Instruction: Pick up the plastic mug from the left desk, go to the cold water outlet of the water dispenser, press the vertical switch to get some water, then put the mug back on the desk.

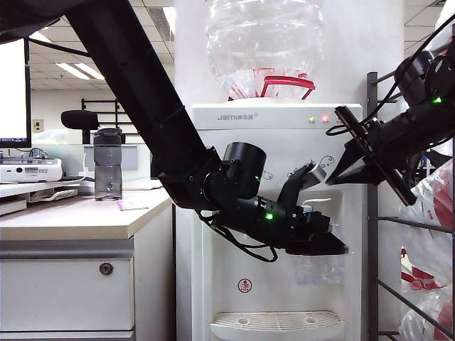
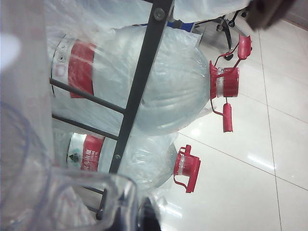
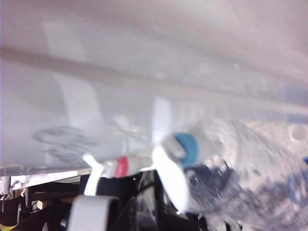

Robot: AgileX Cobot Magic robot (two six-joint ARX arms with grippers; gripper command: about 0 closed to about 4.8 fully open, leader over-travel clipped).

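Note:
The clear, crinkly plastic mug (image 1: 317, 269) hangs in front of the white water dispenser (image 1: 277, 121), under the taps. My left gripper (image 1: 321, 240) reaches across from the left and is shut on the mug's handle (image 2: 84, 199). My right gripper (image 1: 310, 177) comes in from the right, shut, close to the taps. In the right wrist view the cold water outlet (image 3: 187, 147) with its blue band sits just above the mug (image 3: 255, 178). Its white vertical switch (image 3: 171, 180) is blurred in front of it, and my right gripper (image 3: 130, 214) is near it. I cannot tell whether they touch. No water shows.
The red-banded tap (image 3: 121, 166) stands beside the blue one. The left desk (image 1: 78, 217) carries a smoky-grey bottle (image 1: 107, 165). A dark metal rack (image 1: 372, 213) with spare bottles (image 2: 159, 86) stands right of the dispenser. The drip grille (image 1: 277, 323) lies below the mug.

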